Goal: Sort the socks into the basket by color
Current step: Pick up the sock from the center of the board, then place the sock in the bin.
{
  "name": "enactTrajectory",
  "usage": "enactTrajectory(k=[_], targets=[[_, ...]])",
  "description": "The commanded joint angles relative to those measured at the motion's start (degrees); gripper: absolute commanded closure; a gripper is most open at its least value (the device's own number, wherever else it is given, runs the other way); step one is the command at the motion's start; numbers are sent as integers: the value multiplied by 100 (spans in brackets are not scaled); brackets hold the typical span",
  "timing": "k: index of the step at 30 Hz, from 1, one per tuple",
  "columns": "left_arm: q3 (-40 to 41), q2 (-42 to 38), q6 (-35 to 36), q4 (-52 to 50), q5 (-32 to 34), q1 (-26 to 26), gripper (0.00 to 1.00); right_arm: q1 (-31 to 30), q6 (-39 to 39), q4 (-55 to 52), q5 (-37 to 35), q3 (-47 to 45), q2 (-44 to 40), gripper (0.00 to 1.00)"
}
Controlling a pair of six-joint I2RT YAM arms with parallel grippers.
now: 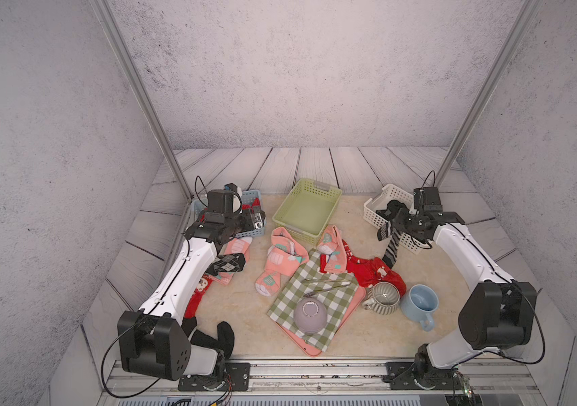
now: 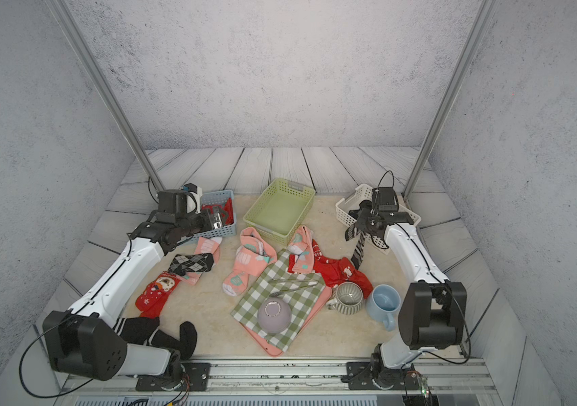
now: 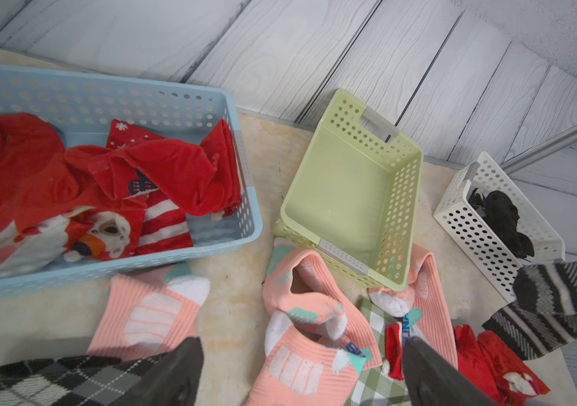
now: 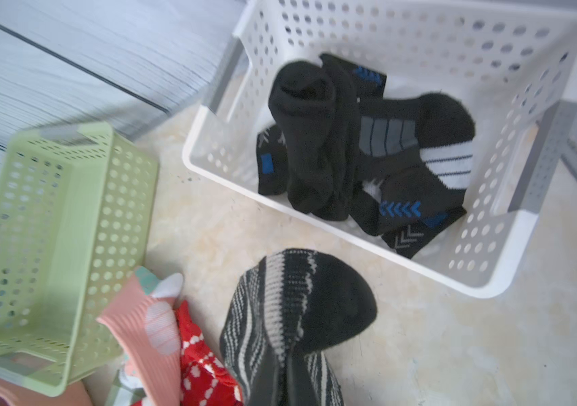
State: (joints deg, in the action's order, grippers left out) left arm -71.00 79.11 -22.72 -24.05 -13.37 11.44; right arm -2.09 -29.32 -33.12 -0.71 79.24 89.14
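My right fingers are clamped shut on a black-and-white striped sock. It hangs from them just in front of the white basket at the right of both top views, and black socks lie heaped inside that basket. The striped sock's lower end dangles close to the red socks on the surface; I cannot tell whether it touches them.

My left fingers are spread wide with nothing between them. They hover near the blue basket at mid-left, where red Christmas socks are piled.

The green basket sits at centre between the other two, with salmon-pink socks against its near wall. An argyle sock lies across another pink one beside my left arm. A red bear-print sock lies just below it in the frame, and a long black sock lies by the arm's base at lower left.
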Motion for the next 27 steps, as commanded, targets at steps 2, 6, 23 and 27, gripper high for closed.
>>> enactTrajectory(k=[2,6,23,27], targets=[[232,-308,26,-43,-76,75,8,-7,171,-216,-245,718,46,100],[371,-501,30,-125,-96,117,0,2,408,-133,-638,1388,352,100],[640,-1226,95,-619,130,385,0,551,1147,77,-704,3544,2561,100],[679,-1318,40,-845,330,459,0,807,1108,-156,-450,3606,3044,100]])
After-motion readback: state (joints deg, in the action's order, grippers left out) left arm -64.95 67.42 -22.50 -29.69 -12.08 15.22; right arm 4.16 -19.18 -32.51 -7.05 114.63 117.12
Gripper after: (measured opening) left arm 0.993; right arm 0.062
